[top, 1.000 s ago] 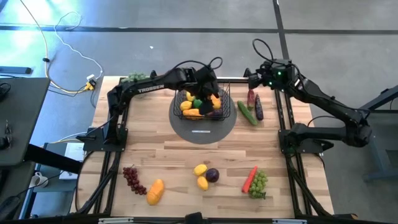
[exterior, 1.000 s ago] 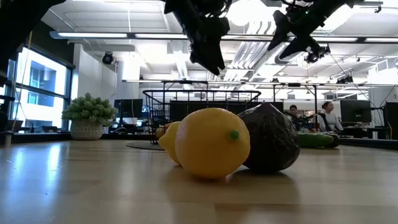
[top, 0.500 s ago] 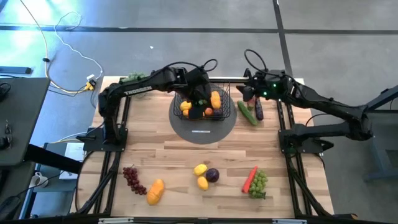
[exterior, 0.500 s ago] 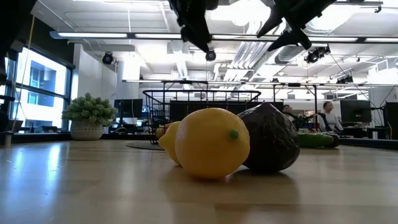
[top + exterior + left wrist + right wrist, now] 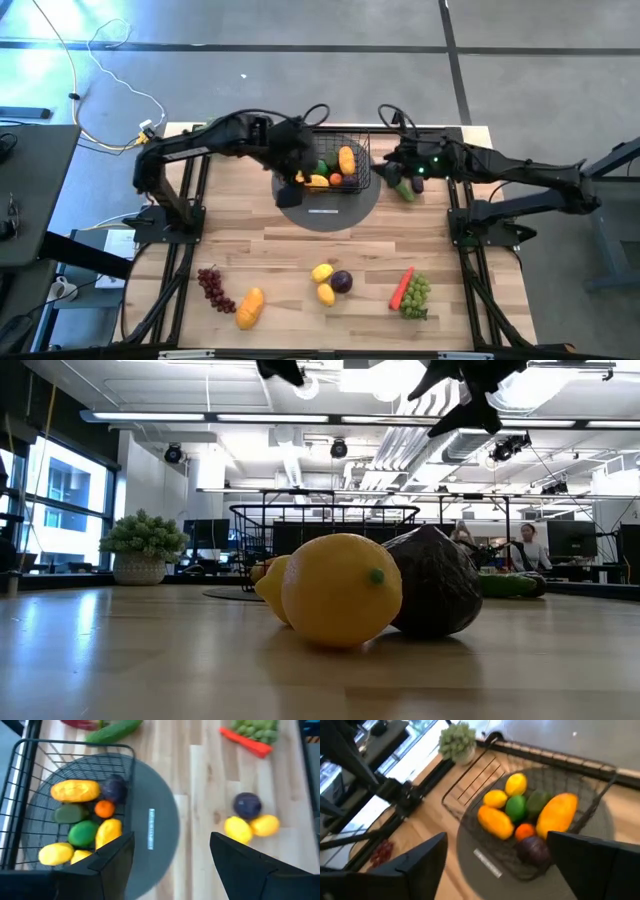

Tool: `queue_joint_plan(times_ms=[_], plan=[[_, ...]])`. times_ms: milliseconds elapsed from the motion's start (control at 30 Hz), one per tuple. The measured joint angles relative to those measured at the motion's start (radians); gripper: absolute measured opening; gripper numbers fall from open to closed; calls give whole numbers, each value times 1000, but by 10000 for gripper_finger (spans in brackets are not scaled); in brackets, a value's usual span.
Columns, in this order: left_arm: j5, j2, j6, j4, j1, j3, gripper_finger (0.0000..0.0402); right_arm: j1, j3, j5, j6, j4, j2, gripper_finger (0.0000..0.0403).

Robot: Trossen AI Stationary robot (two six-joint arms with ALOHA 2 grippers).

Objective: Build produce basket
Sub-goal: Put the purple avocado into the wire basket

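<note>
The black wire basket [image 5: 362,150] stands on a grey disc [image 5: 325,212] at the table's far middle. It holds several toy fruits, among them an orange mango [image 5: 555,820], lemons, a green fruit [image 5: 82,832] and a plum. My left gripper [image 5: 172,865] is open and empty, high over the basket's left edge [image 5: 290,172]. My right gripper [image 5: 500,865] [image 5: 395,165] is open and empty, just right of the basket, over a cucumber [image 5: 405,188]. On the near table lie red grapes [image 5: 213,288], a mango [image 5: 250,307], two lemons [image 5: 324,283], a plum [image 5: 342,282], a carrot [image 5: 401,287] and green grapes [image 5: 416,295].
A pale green bushy plant in a pot [image 5: 215,125] stands at the table's far left corner. Bare wood lies between the disc and the near row of produce. Black arm frames run along the table's left and right edges. People sit in the room beyond the table [image 5: 525,545].
My left gripper has risen from over the basket and gone toward the table's left and near edges, to the basket's left rim. My right gripper has gone toward the near edge and a little left, closer to the basket.
</note>
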Motion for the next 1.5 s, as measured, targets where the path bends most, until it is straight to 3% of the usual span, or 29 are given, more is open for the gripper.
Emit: queue_joint_plan(times_ms=[200,733,933,1300,1500], plan=[[-5,-91,-86,-38,-59,0,250,113,0,-77,7,3,49,395],[-176,-236,-282,-71,-255,-23,250,388,0,-77,28,209,231,385],[-195,-266,-374,-4,-305,-155,250,454,0,-77,2,231,317,385],[-251,-327,-562,287,-375,-391,250,573,0,-76,-159,285,468,385],[-311,-333,-643,294,-413,-447,250,625,0,-70,-247,343,530,385]])
